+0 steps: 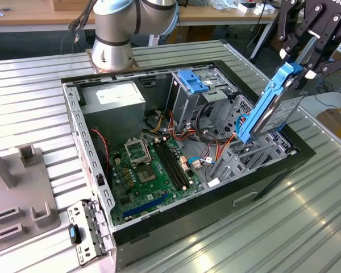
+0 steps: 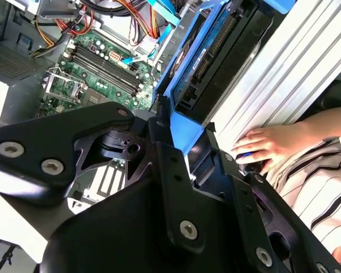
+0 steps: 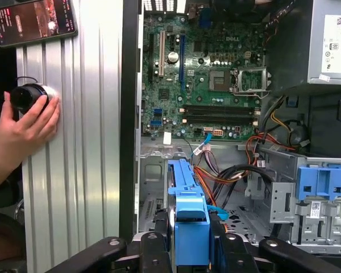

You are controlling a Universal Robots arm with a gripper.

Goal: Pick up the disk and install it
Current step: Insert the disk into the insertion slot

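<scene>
Jaws of the black robot gripper [image 1: 298, 67] are clamping the top of the flat silver-grey metal disk with blue plastic rails [image 1: 273, 111], holding it tilted above the open black computer case [image 1: 182, 219], seemingly to aim its lower end into it.

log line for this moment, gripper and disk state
gripper: shut on disk | disk: held tilted over open case, above drive bay | installed: not yet | person's hand: on table beside case
</scene>
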